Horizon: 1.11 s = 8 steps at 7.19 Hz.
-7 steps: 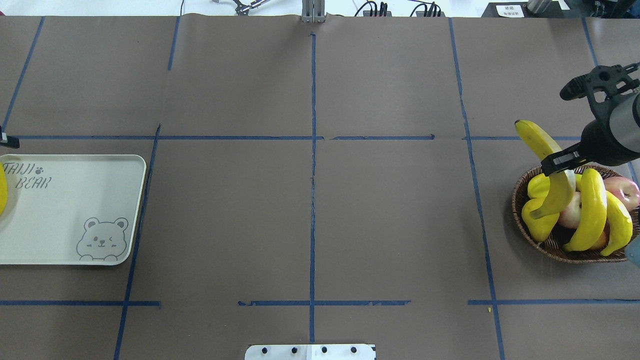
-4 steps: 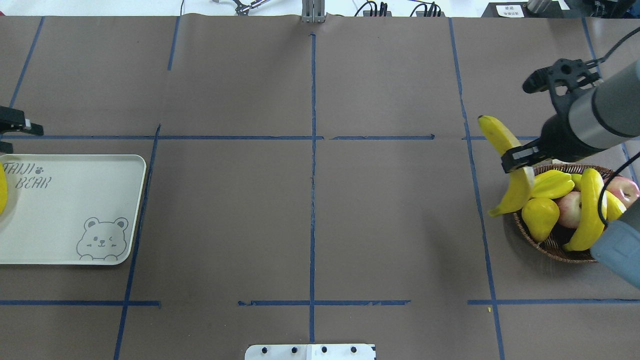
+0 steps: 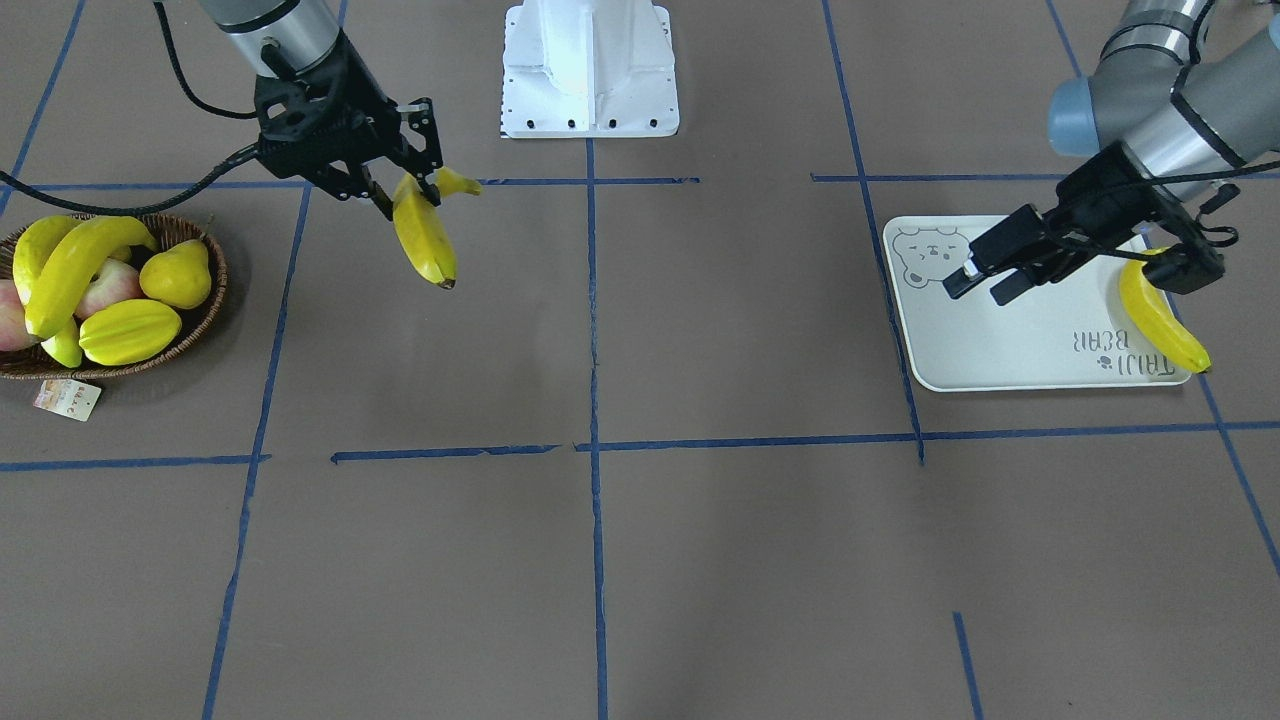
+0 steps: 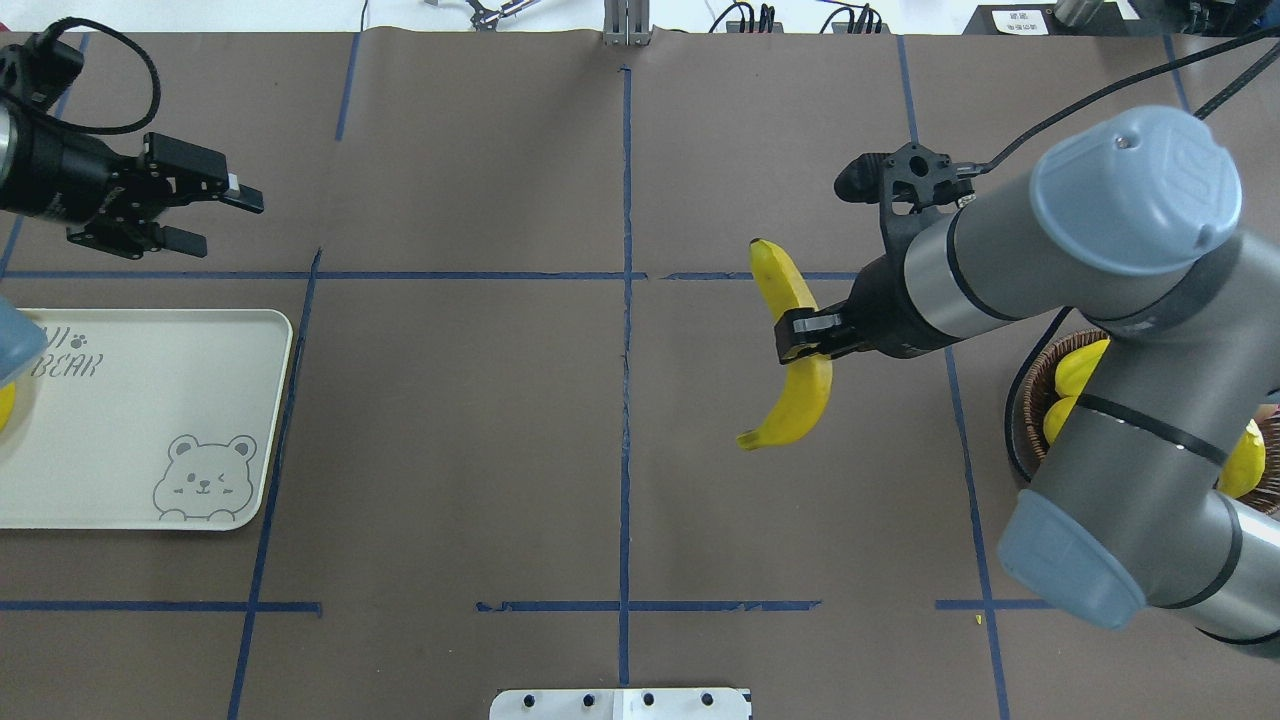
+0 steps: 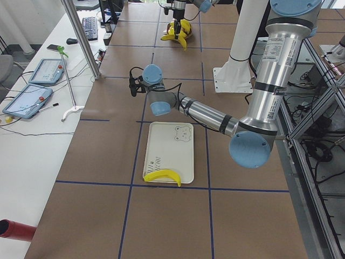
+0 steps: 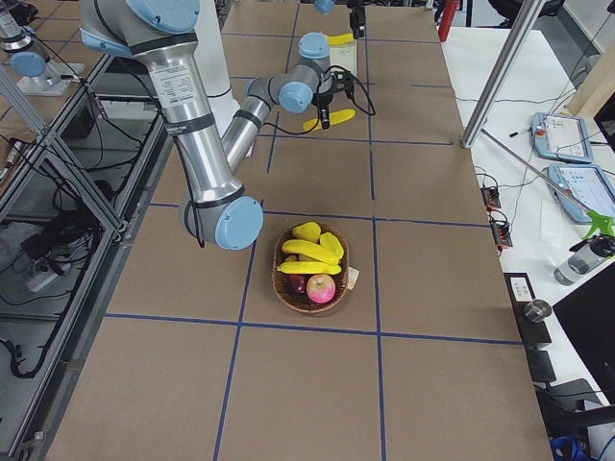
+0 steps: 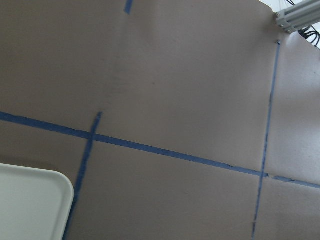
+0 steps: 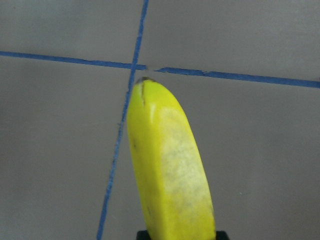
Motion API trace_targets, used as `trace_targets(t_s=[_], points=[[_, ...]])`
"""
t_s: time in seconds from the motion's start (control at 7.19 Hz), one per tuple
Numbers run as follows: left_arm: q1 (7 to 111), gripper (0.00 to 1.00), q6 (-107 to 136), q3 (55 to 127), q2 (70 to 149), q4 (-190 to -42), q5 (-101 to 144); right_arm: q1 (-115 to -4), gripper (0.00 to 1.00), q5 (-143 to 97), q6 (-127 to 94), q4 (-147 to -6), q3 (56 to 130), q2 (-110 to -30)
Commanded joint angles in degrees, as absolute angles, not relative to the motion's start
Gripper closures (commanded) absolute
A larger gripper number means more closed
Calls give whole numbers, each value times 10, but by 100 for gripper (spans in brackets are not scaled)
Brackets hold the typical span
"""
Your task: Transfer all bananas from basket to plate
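My right gripper (image 4: pixel 800 335) is shut on a banana (image 4: pixel 797 375) by its middle and holds it above the table, right of centre; it also shows in the front view (image 3: pixel 425 235) and the right wrist view (image 8: pixel 170 170). The basket (image 3: pixel 215 290) at the right end holds two more bananas (image 3: pixel 75 265) (image 3: pixel 35 250). In the overhead view my right arm hides most of the basket (image 4: pixel 1030 410). The plate (image 4: pixel 150 420) lies at the left end with one banana (image 3: pixel 1160 320) on its outer end. My left gripper (image 4: pixel 215 220) is open and empty, just past the plate's far side.
The basket also holds a starfruit (image 3: pixel 130 330), a pear (image 3: pixel 175 275) and apples (image 3: pixel 105 290); a paper tag (image 3: pixel 67 398) hangs at its rim. The robot's white base (image 3: pixel 590 70) stands at the near middle edge. Blue tape lines cross the brown table.
My right gripper has carried the banana left from above the basket to near the table's middle. My left gripper has moved in from the left edge, forward and to the right.
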State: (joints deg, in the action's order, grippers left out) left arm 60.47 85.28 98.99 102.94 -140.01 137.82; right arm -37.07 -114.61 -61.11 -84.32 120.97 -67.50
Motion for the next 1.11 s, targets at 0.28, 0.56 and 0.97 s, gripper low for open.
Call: trace_targets(t_s=[0.28, 0.56, 0.97], points=[[514, 1, 1005, 1008, 1115, -1398, 1269, -302, 99, -1073, -713, -761, 1126, -587], [493, 5, 1041, 1008, 1149, -1393, 1257, -274, 99, -1017, -729, -772, 1106, -555], [427, 8, 1061, 1007, 1172, -1388, 1181, -263, 99, -1000, -731, -815, 1060, -483]])
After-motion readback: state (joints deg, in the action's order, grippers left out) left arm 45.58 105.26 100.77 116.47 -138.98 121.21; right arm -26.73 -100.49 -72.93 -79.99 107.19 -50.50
